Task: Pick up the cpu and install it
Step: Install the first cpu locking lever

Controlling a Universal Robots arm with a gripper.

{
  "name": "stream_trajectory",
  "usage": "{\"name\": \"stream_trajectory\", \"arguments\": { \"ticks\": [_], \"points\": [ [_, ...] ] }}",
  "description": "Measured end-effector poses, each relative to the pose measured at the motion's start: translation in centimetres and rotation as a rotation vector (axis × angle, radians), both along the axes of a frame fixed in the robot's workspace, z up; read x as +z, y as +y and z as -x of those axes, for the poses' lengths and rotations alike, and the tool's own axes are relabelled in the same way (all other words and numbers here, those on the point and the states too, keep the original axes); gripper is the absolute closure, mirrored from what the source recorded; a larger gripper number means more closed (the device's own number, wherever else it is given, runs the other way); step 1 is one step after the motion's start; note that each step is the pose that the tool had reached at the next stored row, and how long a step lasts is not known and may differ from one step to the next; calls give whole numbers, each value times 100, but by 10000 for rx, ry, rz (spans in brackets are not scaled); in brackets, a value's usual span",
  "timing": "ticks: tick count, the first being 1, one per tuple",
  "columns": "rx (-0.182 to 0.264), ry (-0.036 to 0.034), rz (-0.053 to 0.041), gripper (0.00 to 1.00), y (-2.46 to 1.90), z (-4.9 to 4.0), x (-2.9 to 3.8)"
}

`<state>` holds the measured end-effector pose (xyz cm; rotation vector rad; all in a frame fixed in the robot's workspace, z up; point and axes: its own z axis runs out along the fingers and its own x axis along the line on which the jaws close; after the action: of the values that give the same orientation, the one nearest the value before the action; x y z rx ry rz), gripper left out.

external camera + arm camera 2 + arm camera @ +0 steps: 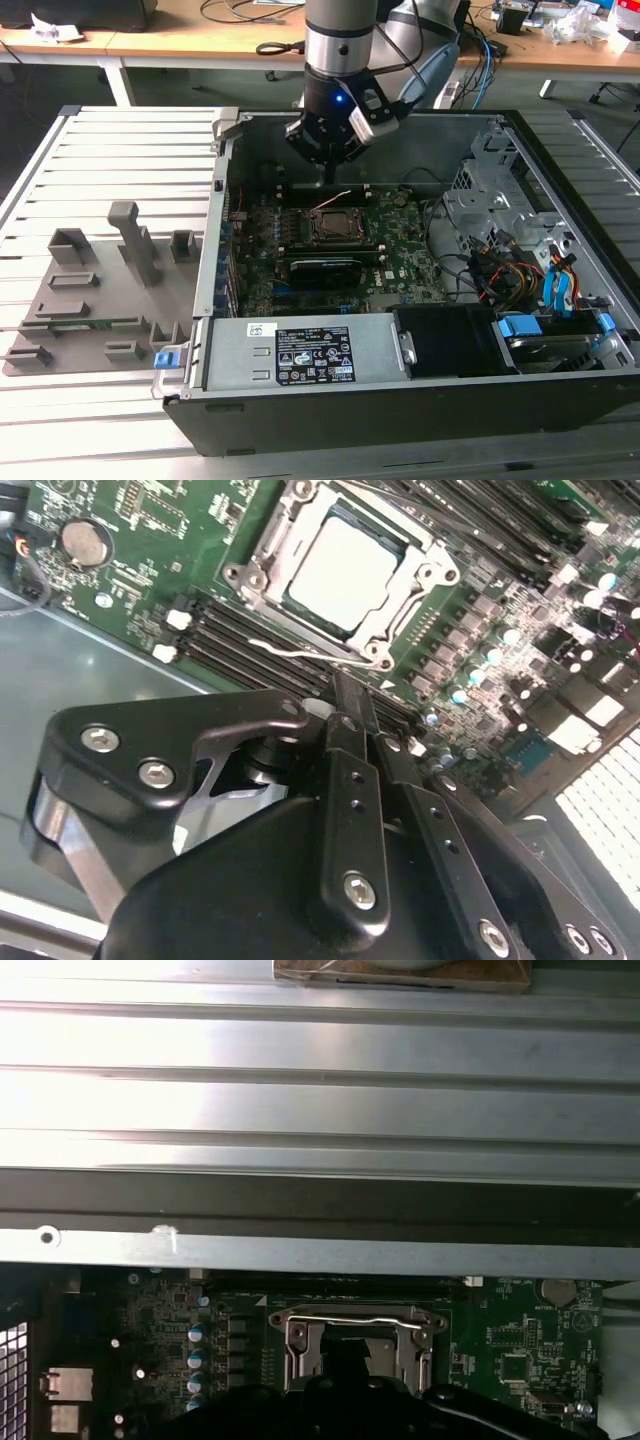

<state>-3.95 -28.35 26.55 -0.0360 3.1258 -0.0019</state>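
I see the cpu (345,572) seated in the metal-framed socket (262,552) on the motherboard (150,540) in the second wrist view. My gripper (328,172) hangs above the board inside the computer case (400,400), beside the socket; its fingers (350,730) look pressed together and seem to hold nothing.

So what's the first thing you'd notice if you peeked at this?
The open computer case on the slatted table, with its green motherboard showing. The black claw hangs inside, just above the board. In the second wrist view, the silvery cpu already sits in the metal-framed socket.
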Motion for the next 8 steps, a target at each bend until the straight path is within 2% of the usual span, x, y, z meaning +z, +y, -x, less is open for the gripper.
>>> {"name": "stream_trajectory", "arguments": {
  "ticks": [5, 8],
  "points": [
    [1, 4, 1, 89, 0, -41, -4],
    [1, 4, 8, 89, 0, -41, -57]
  ]
}}
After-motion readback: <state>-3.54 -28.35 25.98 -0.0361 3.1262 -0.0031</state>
